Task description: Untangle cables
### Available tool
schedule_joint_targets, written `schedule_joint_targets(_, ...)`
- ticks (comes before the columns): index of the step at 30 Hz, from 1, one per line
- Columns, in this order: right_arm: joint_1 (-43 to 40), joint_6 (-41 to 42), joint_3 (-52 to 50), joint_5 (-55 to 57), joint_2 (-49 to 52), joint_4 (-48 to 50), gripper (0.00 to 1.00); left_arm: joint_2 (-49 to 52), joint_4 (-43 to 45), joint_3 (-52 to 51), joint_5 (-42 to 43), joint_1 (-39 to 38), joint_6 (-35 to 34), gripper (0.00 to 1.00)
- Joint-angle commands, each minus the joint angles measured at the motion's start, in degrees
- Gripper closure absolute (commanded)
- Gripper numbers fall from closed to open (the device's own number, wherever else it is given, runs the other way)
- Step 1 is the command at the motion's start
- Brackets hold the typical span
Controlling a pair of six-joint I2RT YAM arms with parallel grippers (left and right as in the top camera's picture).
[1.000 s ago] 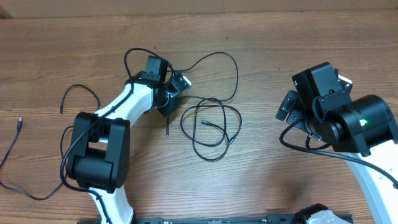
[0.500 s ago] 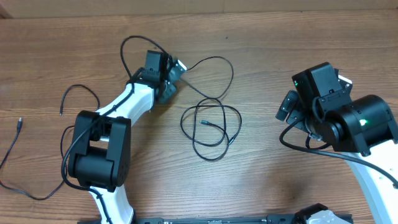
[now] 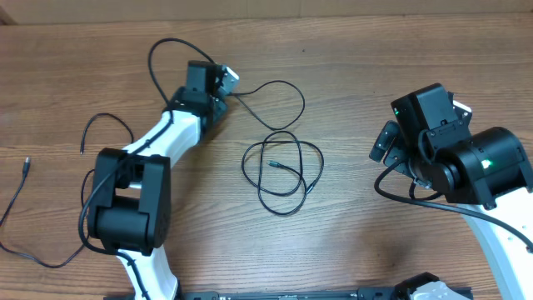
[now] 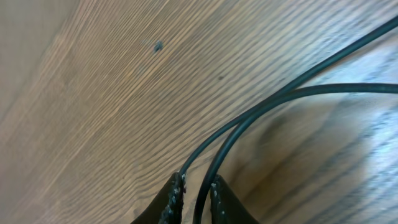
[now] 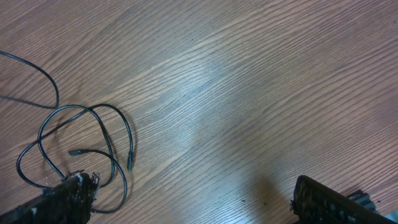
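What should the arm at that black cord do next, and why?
Probably a gentle pull away from the coil: the left gripper is nearly closed around a cable that trails back toward those loops, so a pull might draw it free.

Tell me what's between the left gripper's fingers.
Two strands of thin black cable run to the left gripper: one passes between the nearly closed fingers, the other ends at a fingertip. The fingers hide how far in they reach.

Left pincer (image 3: 221, 82) shifted toward far counter (image 3: 350, 50) edge, now loosely around cable (image 3: 293, 83), strand drawn away from coiled loops (image 3: 283, 166).
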Motion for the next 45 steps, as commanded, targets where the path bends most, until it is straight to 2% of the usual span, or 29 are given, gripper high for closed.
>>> schedule_joint_targets(1, -0.11, 0.0, -0.11, 0.07, -0.2, 0.26, 0.0, 0.48, 0.09, 0.85, 5.2, 3.17, -2.4, 0.82)
schedule_joint_targets(5, -0.13, 0.0, -0.11, 0.09, -0.2, 0.26, 0.0, 0.5, -0.7, 0.85, 12.85, 5.49, -2.62, 0.78)
schedule_joint_targets(14, -0.13, 0.0, -0.11, 0.09, -0.2, 0.24, 0.0, 0.87, -0.74, 0.81, 13.88, 6.58, -2.58, 0.61)
schedule_joint_targets(18, -0.11, 0.0, -0.11, 0.09, -0.2, 0.26, 0.0, 2.01, -0.59, 0.81, 13.9, 6.58, -2.56, 0.5)
schedule_joint_targets(20, -0.11, 0.0, -0.11, 0.07, -0.2, 0.24, 0.0, 3.1, -0.24, 0.81, 13.86, 6.58, -2.49, 0.34)
schedule_joint_targets(21, -0.11, 0.0, -0.11, 0.07, -0.2, 0.24, 0.0, 3.39, -0.09, 0.81, 13.86, 6.58, -2.23, 0.2)
schedule_joint_targets(23, -0.13, 0.0, -0.11, 0.09, -0.2, 0.26, 0.0, 4.35, 0.81, 0.81, 13.86, 6.58, -0.83, 0.0)
schedule_joint_targets(31, -0.11, 0.0, -0.11, 0.07, -0.2, 0.24, 0.0, 7.41, 4.7, 0.81, 13.86, 6.62, 0.09, 0.0)
schedule_joint_targets(36, -0.11, 0.0, -0.11, 0.09, -0.2, 0.26, 0.0, 9.94, 4.79, 0.81, 14.53, 6.62, 0.79, 0.23)
schedule_joint_targets(41, -0.13, 0.0, -0.11, 0.07, -0.2, 0.24, 0.0, 10.71, 3.65, 0.81, 18.69, 7.08, -2.89, 0.24)
schedule_joint_targets(45, -0.11, 0.0, -0.11, 0.07, -0.2, 0.26, 0.0, 10.73, 3.5, 0.81, 21.59, 8.79, -8.98, 0.26)
